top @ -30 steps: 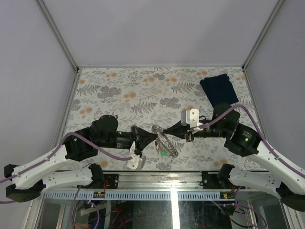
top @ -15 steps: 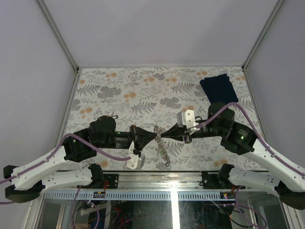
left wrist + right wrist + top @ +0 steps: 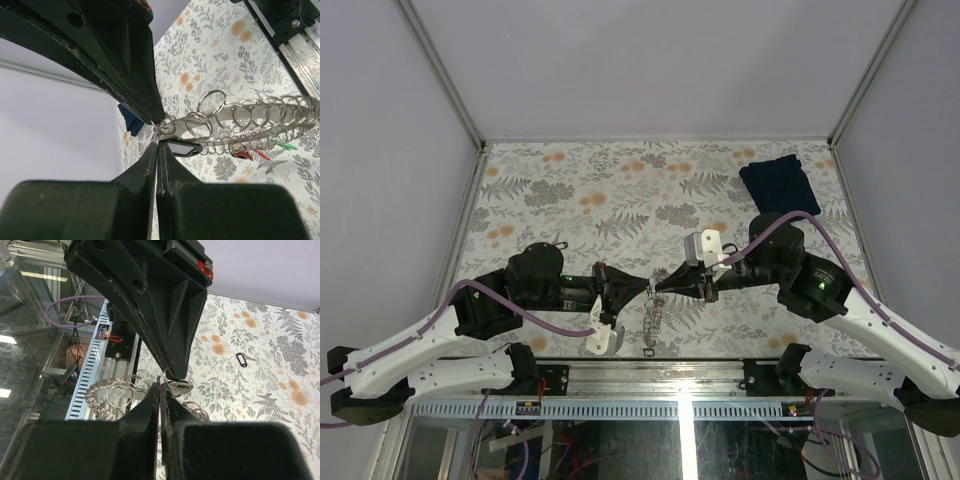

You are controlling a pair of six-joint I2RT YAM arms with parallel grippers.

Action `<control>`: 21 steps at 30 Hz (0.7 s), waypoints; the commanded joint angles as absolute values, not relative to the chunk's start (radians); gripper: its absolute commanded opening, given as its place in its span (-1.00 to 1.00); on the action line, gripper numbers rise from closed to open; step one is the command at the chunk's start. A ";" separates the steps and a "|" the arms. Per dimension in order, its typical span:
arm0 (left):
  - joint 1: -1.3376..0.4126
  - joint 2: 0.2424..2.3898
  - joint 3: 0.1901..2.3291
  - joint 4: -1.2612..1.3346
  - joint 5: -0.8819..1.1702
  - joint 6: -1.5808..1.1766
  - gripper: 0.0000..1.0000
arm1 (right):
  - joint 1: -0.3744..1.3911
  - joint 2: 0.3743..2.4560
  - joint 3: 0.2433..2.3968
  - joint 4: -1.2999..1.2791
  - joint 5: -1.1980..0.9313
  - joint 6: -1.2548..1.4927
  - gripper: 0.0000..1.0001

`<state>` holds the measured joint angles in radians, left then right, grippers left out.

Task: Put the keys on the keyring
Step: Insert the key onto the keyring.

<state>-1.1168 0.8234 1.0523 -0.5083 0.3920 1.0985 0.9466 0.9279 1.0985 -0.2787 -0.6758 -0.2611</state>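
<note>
Flowered table (image 3: pixel 520 190) underneath; left arm (image 3: pixel 470 315) stretched inward from the near left corner, forearm low and almost level; right arm (image 3: pixel 830 295) reaching in from the near right corner, elbow bent, wrist turned toward the middle; folded dark blue cloth (image 3: pixel 780 184) at the far right, well apart from both. Left gripper (image 3: pixel 646 287) and right gripper (image 3: pixel 662 286) nose to nose above the near middle of the table, tips touching or nearly so; both clenched tight, fingers pressed flat together with no gap. Keyring (image 3: pixel 651 318) pinched at one end ring by the right gripper; rest of the chain of silver rings dangling below the meeting point, toward the near edge; small red tag (image 3: pixel 243 155) and green tag (image 3: pixel 284 146) hanging from the chain. Key (image 3: pixel 181 148) nipped in the left gripper, black head jutting past the fingertips, right against the keyring's end ring. Second key (image 3: pixel 242 359) flat on the table beyond the left arm, apart from both grippers.
</note>
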 commanded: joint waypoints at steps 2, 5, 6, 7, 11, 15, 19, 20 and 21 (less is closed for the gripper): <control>-1.119 0.822 1.051 -0.430 0.390 1.117 -1.00 | 0.942 0.934 1.121 -0.201 -0.700 -0.237 -1.00; -1.119 0.823 1.051 -0.427 0.392 1.120 -1.00 | 0.943 0.934 1.116 -0.202 -0.692 -0.235 -1.00; -1.119 0.823 1.051 -0.428 0.395 1.119 -1.00 | 0.942 0.934 1.114 -0.199 -0.688 -0.234 -1.00; -1.120 0.822 1.051 -0.428 0.397 1.119 -1.00 | 0.942 0.934 1.113 -0.199 -0.685 -0.232 -1.00; -1.119 0.821 1.050 -0.429 0.408 1.119 -1.00 | 0.942 0.932 1.109 -0.194 -0.664 -0.227 -1.00; -1.119 0.818 1.050 -0.429 0.411 1.117 -1.00 | 0.942 0.933 1.108 -0.198 -0.651 -0.226 -1.00; -1.119 0.816 1.051 -0.429 0.414 1.116 -1.00 | 0.943 0.936 1.105 -0.196 -0.648 -0.222 -1.00; -1.119 0.815 1.051 -0.429 0.414 1.116 -1.00 | 0.942 0.936 1.105 -0.196 -0.645 -0.221 -1.00; -1.119 0.816 1.051 -0.429 0.416 1.116 -1.00 | 0.942 0.936 1.104 -0.196 -0.644 -0.220 -1.00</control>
